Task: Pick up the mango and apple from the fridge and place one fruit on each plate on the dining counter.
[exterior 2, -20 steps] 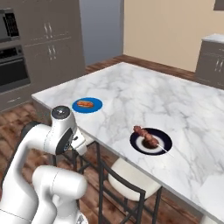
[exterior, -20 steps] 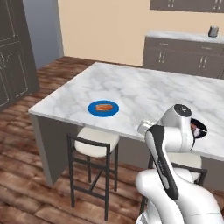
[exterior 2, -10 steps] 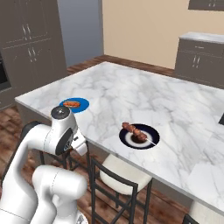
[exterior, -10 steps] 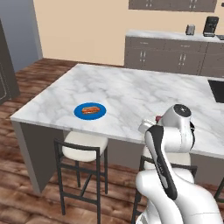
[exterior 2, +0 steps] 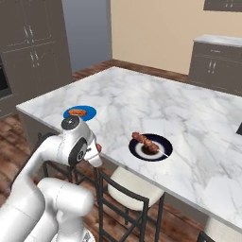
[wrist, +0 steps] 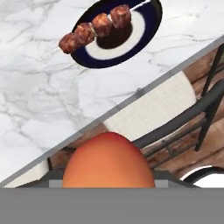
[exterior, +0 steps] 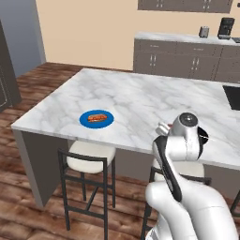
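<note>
Two-finger gripper (wrist: 109,186): jaws clamped on the rounded orange-red mango (wrist: 108,162), which sits close against the lens in the hand view. Fruit held just off the near edge of the white, grey-veined marble dining counter (exterior 2: 189,118), above a cream-cushioned black stool (wrist: 153,105). Beyond it: dark plate with pale centre (wrist: 151,19) carrying a meat skewer (wrist: 94,27). Farther along, bright blue plate (exterior: 96,118) with food on it.

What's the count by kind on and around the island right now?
Plates: 2, the blue plate and the dark plate
Skewers: 1, skewer
Fruit: 1, mango in the gripper
Stools: 3, left stool, middle stool, right stool
Total: 7
</note>
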Robot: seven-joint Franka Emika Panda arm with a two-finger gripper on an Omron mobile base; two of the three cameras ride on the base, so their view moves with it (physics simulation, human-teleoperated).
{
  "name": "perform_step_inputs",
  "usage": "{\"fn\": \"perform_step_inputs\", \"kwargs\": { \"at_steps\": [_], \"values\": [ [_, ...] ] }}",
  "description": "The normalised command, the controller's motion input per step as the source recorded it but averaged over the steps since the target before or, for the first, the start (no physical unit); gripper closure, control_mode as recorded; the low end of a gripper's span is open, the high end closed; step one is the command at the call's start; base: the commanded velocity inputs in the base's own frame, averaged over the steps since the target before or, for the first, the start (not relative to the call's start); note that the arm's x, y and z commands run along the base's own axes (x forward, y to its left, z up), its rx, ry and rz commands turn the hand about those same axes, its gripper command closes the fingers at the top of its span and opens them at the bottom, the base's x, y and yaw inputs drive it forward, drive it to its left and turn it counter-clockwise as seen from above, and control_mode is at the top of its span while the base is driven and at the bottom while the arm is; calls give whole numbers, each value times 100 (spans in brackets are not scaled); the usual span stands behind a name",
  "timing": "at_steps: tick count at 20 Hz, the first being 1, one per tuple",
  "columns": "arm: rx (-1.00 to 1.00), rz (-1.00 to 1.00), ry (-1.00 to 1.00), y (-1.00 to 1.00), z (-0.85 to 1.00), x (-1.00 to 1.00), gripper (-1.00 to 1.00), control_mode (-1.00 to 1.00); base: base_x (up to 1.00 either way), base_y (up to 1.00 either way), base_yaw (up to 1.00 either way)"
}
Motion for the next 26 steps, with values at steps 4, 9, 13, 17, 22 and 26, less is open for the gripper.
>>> {"fn": "perform_step_inputs", "kwargs": {
  "at_steps": [4, 9, 13, 17, 22, 26],
  "values": [
    [0, -5, 6, -52, 0, 75, 100, -100, 0, 0, 0],
    [0, 0, 18, -83, 0, 49, 100, -100, 0, 0, 0],
    [0, 0, 22, -62, 0, 42, 100, -100, 0, 0, 0],
    [-2, 0, 19, -50, 0, 44, 100, -100, 0, 0, 0],
    [-3, 0, 13, -43, -21, 34, 100, -100, 0, 0, 0],
    [-7, 0, 1, -24, -59, 14, 100, -100, 0, 0, 0]
  ]
}}
